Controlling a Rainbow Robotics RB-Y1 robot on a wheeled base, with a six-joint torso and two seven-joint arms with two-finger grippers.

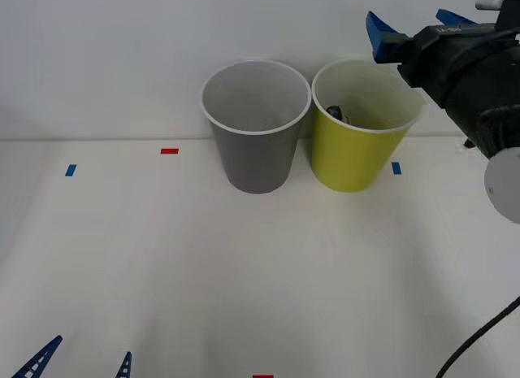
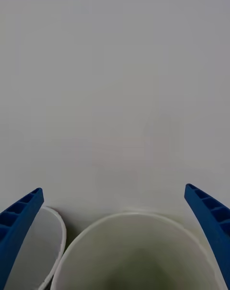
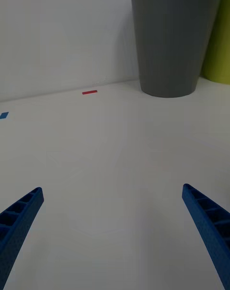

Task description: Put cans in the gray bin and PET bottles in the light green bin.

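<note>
Bottle (image 1: pixel 336 114) inside light green bin (image 1: pixel 357 154), below open right hand (image 1: pixel 418 24).

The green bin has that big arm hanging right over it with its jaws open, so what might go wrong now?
1. The right gripper hangs just above the green bin; pulling back low could clip the rim and tip it.
2. The green bin stands very close beside the gray bin, so a knock could shove one into the other.
3. Something dark lies inside the green bin; a tip could spill it.
</note>
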